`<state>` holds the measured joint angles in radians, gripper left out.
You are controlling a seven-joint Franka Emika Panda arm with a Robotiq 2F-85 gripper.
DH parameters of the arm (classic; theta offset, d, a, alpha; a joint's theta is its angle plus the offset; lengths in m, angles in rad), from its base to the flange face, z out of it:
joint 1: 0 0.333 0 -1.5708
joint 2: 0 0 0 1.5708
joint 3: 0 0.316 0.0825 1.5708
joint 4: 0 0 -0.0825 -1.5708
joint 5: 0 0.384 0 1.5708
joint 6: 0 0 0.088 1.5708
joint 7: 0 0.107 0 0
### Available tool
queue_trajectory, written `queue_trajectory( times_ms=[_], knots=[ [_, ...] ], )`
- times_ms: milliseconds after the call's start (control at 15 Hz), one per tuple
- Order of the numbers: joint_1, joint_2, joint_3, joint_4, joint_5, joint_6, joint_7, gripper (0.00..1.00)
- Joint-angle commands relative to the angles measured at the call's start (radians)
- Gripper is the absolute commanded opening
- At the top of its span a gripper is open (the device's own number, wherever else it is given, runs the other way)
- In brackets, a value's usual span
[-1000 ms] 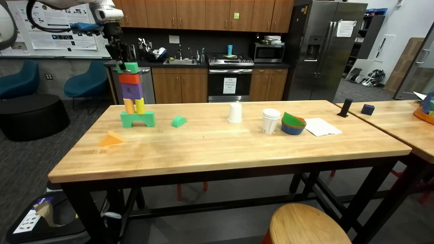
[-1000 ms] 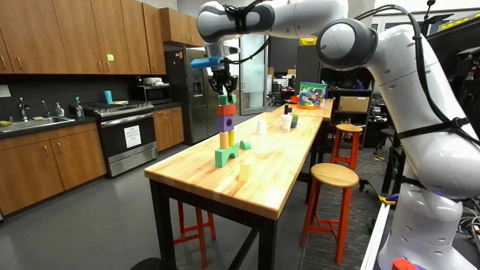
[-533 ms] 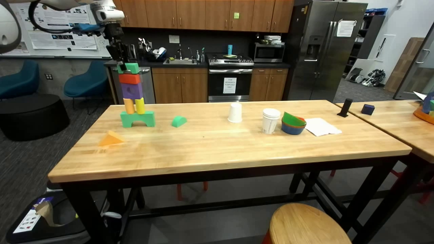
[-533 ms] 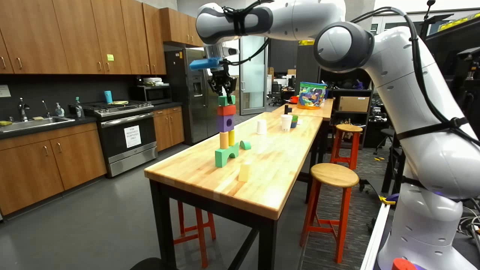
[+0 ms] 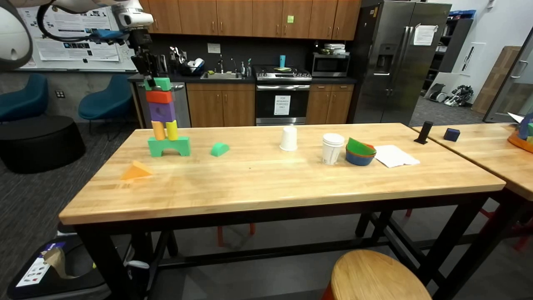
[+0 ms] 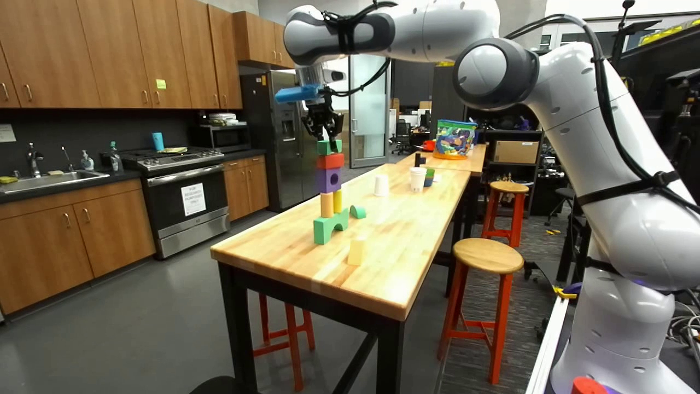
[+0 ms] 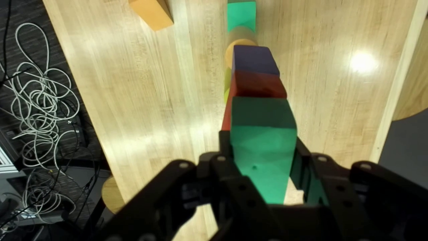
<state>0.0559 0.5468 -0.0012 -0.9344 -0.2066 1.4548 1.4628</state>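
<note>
Butcher-block table bears: green arch block, green half-round block, orange triangular block, 1 inverted white cup, nested white cups, blue bowl, white paper.

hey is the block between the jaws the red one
No, the wrist view shows the green block between the jaws, with the red block below it.

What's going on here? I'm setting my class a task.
A robot arm has its fingers closed on the green block topping a tower. The block appears to rest on a red block. Below are a purple block, an orange cylinder, a yellow cylinder and a green arch on the table.
</note>
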Motion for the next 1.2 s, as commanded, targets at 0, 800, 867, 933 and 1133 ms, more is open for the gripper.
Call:
queue_trajectory(
  times_ms=[0,800,867,933,1133],
  knots=[
    [0.005,0.027,-0.001,0.062,-0.008,-0.042,-0.018,0.16],
    [0.001,0.056,0.001,0.115,0.000,-0.076,-0.023,0.66],
    [0.000,0.056,0.002,0.117,0.002,-0.072,-0.023,0.66],
    [0.000,0.041,0.000,0.072,0.000,-0.047,-0.004,0.46],
    [0.000,0.041,0.000,0.079,0.000,-0.047,-0.005,0.65]
  ],
)
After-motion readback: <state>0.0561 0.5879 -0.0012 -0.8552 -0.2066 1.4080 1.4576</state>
